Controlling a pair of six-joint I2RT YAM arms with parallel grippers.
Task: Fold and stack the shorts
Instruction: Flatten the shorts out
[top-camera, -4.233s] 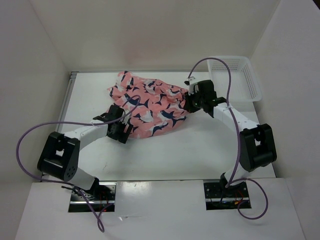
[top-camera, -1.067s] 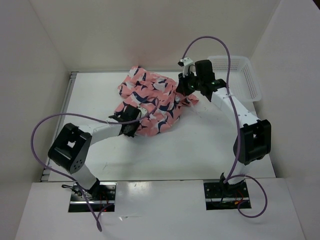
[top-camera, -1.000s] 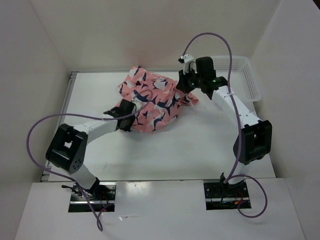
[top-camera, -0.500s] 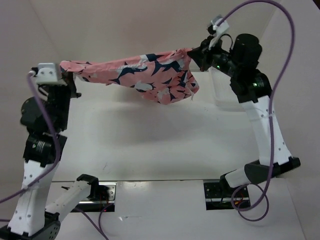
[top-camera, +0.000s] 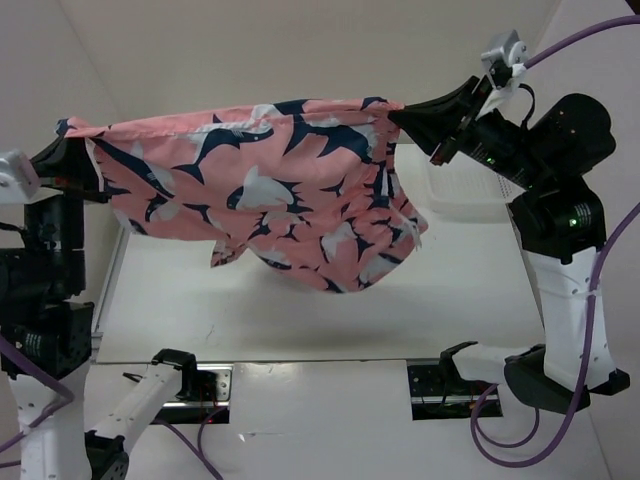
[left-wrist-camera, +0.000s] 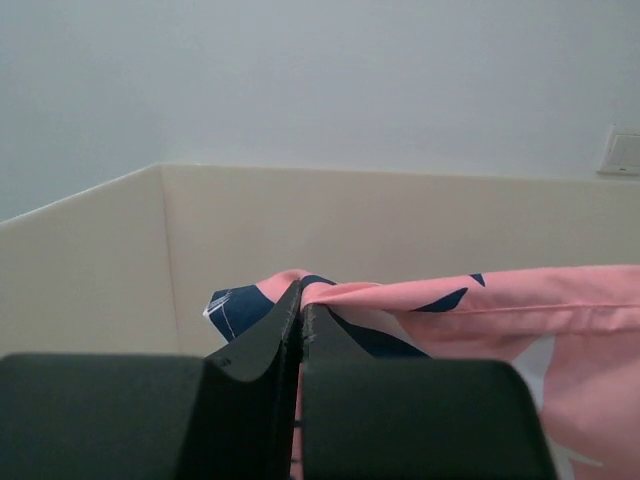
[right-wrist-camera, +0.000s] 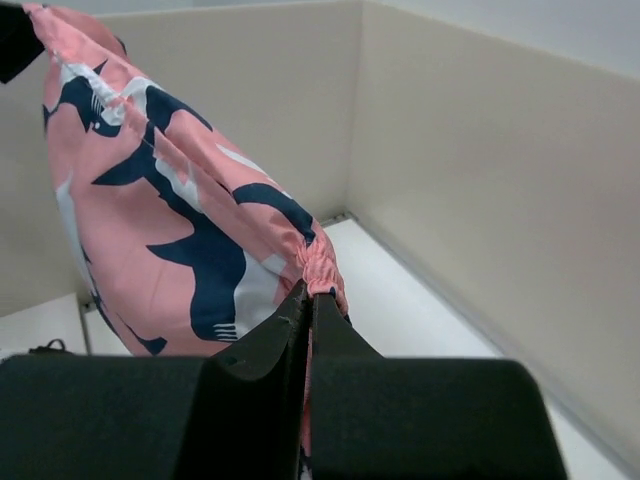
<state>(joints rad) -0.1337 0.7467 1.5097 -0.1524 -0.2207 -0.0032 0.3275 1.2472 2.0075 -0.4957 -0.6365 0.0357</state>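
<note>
The shorts (top-camera: 270, 190) are up in the air, salmon-pink fabric with navy and white fish shapes, spread wide like a banner across the upper half of the top view. The top edge runs taut from 10 o'clock over to 1 o'clock, and the rest drapes down towards the centre, with the lowest folds dangling above the table (top-camera: 470, 290).

At the 10 o'clock end, the left gripper (top-camera: 66, 145) has its jaws pinched tight on the corner of the fabric. Its wrist view confirms it: the fingers are pressed together at the tips (left-wrist-camera: 301, 300), with the pink hem caught between them and running off to 3 o'clock.

At 1 o'clock, the right gripper (top-camera: 402, 114) is clamped on the opposite corner. From its wrist camera the jaws are closed on a gathered, puckered edge (right-wrist-camera: 308, 292), and the cloth billows up and away towards 11 o'clock.

Behind the right arm, at about 3 o'clock, a white mesh basket (top-camera: 462, 185) sits on the table, partly hidden by the gripper and arm.
</note>
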